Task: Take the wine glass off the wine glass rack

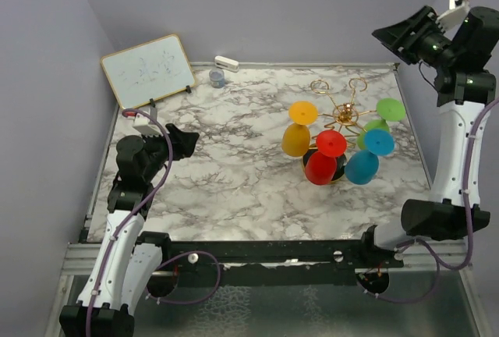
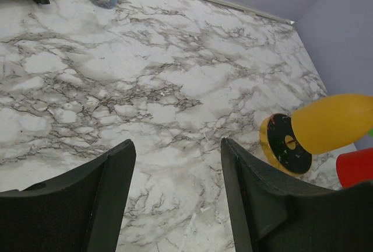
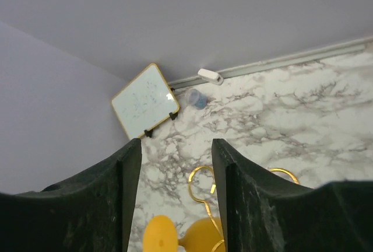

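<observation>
The wine glass rack [image 1: 341, 115], gold wire loops on a central post, stands right of the table's middle. Several plastic wine glasses hang from it bowl down: yellow [image 1: 298, 133], red [image 1: 323, 161], blue [image 1: 365, 161] and green [image 1: 383, 116]. Two far loops [image 1: 337, 86] hold nothing. My left gripper [image 1: 189, 143] is open, well above the marble, well left of the rack. Its wrist view has the rack's black gold-rimmed base [image 2: 284, 144] and the yellow bowl [image 2: 332, 122] to the right of the left gripper [image 2: 176, 144]. My right gripper [image 1: 387, 44] is open, high above the rack's right side. Between the fingers of the right gripper [image 3: 176, 142] I see an empty gold loop [image 3: 201, 185] and the yellow glass [image 3: 160, 237].
A small whiteboard [image 1: 148, 70] leans at the back left corner. Beside it are a small jar [image 1: 217, 78] and a white eraser-like block [image 1: 226, 62]. Purple walls close the table at the left, back and right. The marble top [image 1: 234, 173] ends at a metal rail in front.
</observation>
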`<action>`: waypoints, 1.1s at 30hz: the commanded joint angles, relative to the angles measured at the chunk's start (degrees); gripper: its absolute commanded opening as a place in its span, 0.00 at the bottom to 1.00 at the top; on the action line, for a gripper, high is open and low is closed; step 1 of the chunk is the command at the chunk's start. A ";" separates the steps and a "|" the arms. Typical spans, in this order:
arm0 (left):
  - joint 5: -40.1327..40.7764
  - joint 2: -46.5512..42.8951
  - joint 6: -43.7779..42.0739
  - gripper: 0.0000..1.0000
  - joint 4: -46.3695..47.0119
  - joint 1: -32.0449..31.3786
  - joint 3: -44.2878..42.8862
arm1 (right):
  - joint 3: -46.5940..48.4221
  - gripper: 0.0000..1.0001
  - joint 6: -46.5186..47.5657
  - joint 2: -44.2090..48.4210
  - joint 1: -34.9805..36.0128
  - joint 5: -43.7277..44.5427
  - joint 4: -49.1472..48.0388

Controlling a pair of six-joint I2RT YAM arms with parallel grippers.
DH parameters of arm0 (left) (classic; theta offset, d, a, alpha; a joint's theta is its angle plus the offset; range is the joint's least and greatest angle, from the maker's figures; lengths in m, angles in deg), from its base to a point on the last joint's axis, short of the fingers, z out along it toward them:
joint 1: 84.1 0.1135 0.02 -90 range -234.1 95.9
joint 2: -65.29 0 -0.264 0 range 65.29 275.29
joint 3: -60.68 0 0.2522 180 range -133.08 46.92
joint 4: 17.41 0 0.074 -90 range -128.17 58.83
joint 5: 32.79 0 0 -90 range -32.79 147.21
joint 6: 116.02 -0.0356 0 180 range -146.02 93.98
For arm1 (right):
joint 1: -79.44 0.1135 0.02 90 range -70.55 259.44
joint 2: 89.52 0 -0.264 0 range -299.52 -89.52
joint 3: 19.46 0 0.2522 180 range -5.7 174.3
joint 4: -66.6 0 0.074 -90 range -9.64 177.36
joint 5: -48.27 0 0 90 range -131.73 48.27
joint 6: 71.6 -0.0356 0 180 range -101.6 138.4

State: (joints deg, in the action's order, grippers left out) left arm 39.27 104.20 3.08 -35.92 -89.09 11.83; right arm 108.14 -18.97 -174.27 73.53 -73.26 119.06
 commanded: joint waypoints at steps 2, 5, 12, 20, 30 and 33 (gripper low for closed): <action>0.02 0.67 0.66 0.62 1.51 -0.27 0.21 | -15.49 0.48 -10.03 4.64 -18.99 -21.38 -9.13; -0.42 1.12 0.88 0.62 1.79 -0.26 0.28 | -19.90 0.48 -8.46 8.39 -22.63 -19.18 -6.17; -0.49 1.42 1.19 0.62 1.91 -0.23 0.54 | -30.12 0.51 -5.02 20.31 -25.74 -6.39 -0.81; -0.59 1.44 1.80 0.62 1.90 -0.28 0.68 | -33.37 0.53 -1.94 26.34 -25.90 5.84 4.07; -0.98 4.08 2.64 0.61 1.86 -0.37 0.55 | -33.92 0.54 -1.31 23.83 -26.02 4.21 4.63; -0.95 5.54 2.82 0.61 1.88 -0.37 0.56 | -34.82 0.54 -1.10 23.40 -26.21 3.77 4.66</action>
State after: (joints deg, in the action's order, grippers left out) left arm 39.19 108.53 5.25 -35.53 -89.11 12.35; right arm 73.98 -21.39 -151.25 47.85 -70.66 123.37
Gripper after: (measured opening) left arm 0.616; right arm 0.536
